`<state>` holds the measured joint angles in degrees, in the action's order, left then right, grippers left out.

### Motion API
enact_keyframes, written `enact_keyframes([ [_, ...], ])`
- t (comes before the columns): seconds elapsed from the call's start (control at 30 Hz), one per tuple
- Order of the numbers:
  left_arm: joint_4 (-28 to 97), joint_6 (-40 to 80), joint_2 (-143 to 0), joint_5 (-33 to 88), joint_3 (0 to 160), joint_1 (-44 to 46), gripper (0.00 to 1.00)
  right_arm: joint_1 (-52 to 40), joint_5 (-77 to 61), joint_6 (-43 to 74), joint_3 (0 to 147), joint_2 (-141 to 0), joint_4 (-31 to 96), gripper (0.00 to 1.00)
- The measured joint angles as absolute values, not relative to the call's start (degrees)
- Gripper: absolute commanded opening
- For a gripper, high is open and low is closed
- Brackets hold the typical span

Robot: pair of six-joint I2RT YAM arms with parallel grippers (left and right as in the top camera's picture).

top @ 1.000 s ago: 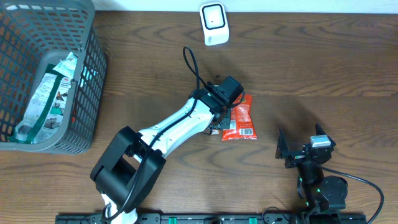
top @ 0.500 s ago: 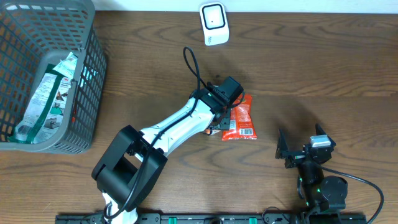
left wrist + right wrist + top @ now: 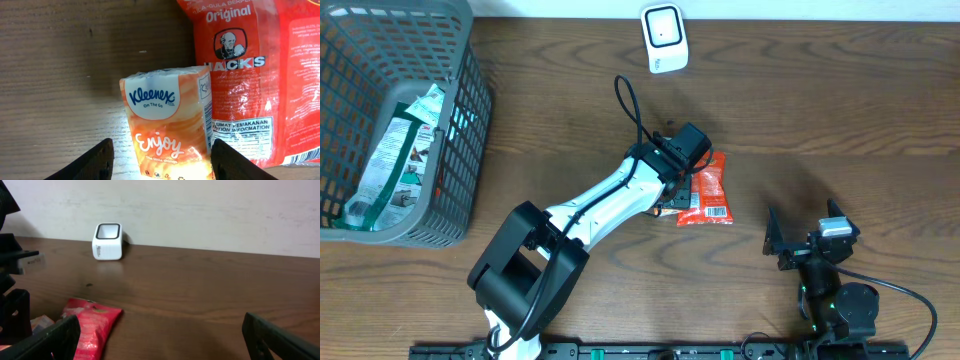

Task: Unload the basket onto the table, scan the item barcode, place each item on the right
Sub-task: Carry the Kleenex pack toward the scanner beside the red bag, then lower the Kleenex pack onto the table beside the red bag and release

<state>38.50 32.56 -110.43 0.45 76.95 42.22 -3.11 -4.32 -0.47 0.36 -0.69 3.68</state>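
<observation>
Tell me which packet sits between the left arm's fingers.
The orange Kleenex tissue pack, framed by both fingers. The red Hacks candy bag lies beside it, off to one side.

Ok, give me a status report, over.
Left end effector open, straddling Kleenex pack lying on table. Right end effector open, empty. Hacks bag crowds the pack's side. Scanner stands apart, far edge.

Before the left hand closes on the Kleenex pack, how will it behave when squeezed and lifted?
The Kleenex pack looks soft: its film wrapper is wrinkled, so it will probably compress. The glossy film may be slippery. It seems light and should not roll, being flat-sided.
</observation>
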Motion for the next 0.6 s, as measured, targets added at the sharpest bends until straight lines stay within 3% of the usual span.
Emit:
enact_keyframes([
  [0.6, 35.88, 32.56, -110.43, 0.45, 76.95, 42.22, 0.61, -3.14, -4.32, -0.47, 0.36, -0.69, 3.68, 0.99],
])
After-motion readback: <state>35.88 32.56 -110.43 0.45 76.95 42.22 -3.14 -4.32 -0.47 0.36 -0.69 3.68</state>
